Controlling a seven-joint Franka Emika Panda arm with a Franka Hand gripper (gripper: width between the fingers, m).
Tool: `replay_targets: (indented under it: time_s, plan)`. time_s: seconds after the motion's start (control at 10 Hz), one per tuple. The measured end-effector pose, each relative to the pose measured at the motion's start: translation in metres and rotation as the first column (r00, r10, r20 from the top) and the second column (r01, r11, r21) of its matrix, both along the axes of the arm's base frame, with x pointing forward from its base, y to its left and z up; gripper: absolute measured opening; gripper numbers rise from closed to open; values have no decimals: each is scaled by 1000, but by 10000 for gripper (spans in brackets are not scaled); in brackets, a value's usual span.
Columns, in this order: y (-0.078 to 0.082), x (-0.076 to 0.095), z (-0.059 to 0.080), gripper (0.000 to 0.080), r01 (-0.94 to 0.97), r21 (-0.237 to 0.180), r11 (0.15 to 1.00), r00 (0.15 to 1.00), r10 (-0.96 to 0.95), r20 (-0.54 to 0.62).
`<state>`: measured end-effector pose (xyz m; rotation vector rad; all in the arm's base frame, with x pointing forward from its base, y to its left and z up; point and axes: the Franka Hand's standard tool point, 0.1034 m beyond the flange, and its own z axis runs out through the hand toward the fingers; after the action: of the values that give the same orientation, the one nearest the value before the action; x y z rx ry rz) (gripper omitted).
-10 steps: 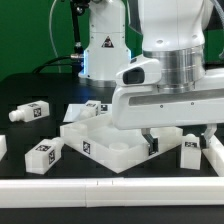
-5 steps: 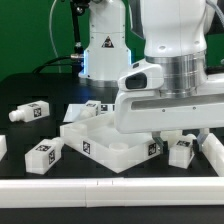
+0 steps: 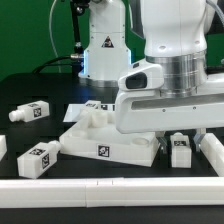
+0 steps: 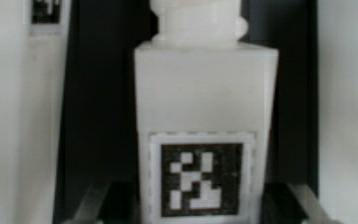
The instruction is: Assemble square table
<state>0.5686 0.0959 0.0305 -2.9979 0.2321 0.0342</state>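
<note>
The gripper (image 4: 195, 207) stands narrow around the leg (image 4: 197, 95); it grips it already. The leg's long axis runs lengthwise between the jaws.

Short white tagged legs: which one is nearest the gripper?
The short white tagged leg at the exterior view's right of the large white square slab, framed by the gripper; the others lie further left.

My arm (image 3: 172, 25) wears a glossy white shell, rounded at the joints, with a ribbed silver ring (image 3: 184, 68) above a boxy white block (image 3: 160, 105). Its base (image 3: 100, 62) carries a triangular warning sticker (image 3: 103, 46), and black cables (image 3: 76, 30) hang beside it. The tool (image 4: 197, 205) has dark grey fingers (image 4: 101, 200).
</note>
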Motion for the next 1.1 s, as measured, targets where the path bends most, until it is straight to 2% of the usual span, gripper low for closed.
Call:
replay_targets:
  time_s: [0.1, 0.2, 0.3, 0.4, 0.6, 0.7, 0.9, 1.0, 1.1]
  plan:
    - [4, -2, 20, 282, -16, 4, 1000, 1000, 16, 2]
    - [9, -12, 38, 282, -32, 1, 999, 999, 32, 12]
    - [13, -25, 46, 282, -68, -10, 998, 997, 68, 25]
    - [12, -22, 47, 282, -94, -25, 995, 994, 96, 55]
    - [12, -23, 44, 284, -86, -20, 996, 995, 87, 45]
    - [17, -29, 45, 284, -85, -23, 996, 994, 86, 60]
    - [37, -76, 46, 284, -118, -39, 992, 990, 121, 75]
    - [46, -90, 46, 284, -119, -45, 992, 989, 122, 81]
    - [44, -86, 43, 284, -93, -39, 995, 991, 96, 89]
